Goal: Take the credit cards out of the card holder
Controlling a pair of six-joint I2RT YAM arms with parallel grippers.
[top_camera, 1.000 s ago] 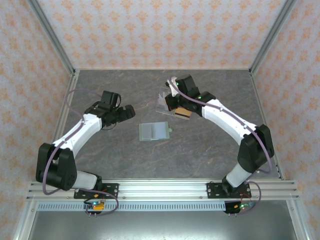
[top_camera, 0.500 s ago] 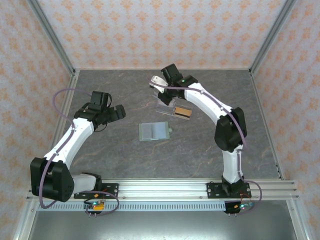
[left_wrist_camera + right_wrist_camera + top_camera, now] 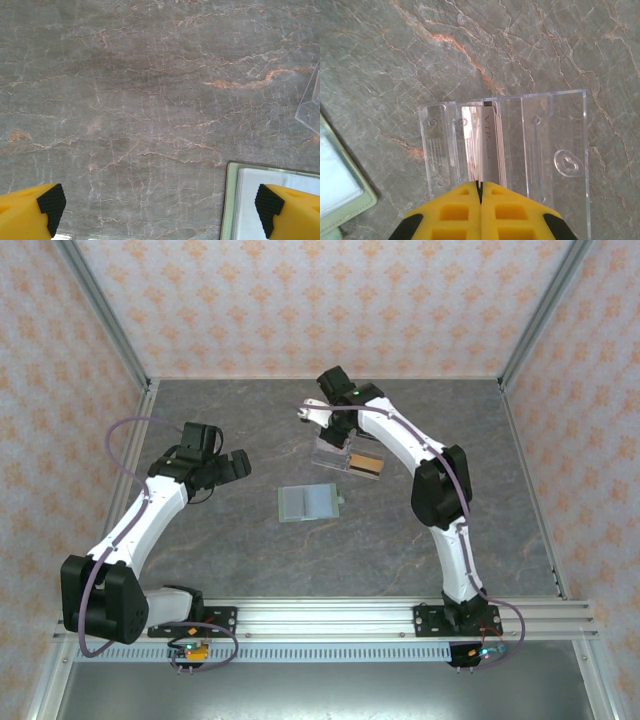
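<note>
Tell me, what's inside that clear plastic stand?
A brown card sits in one slot of the clear stand. The right gripper, shut above a pale VIP card, covers the slots' near end.

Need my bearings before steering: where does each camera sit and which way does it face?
Top external: above, behind the bases, looking down at the table; both arms, left tool, right tool.
Left wrist: on the left arm, facing down at tabletop; its open yellow fingers in the bottom corners.
Right wrist: on the right arm, facing down at the clear stand with cards; shut fingertips at bottom.
Shared: all three show the open card holder and stand.
</note>
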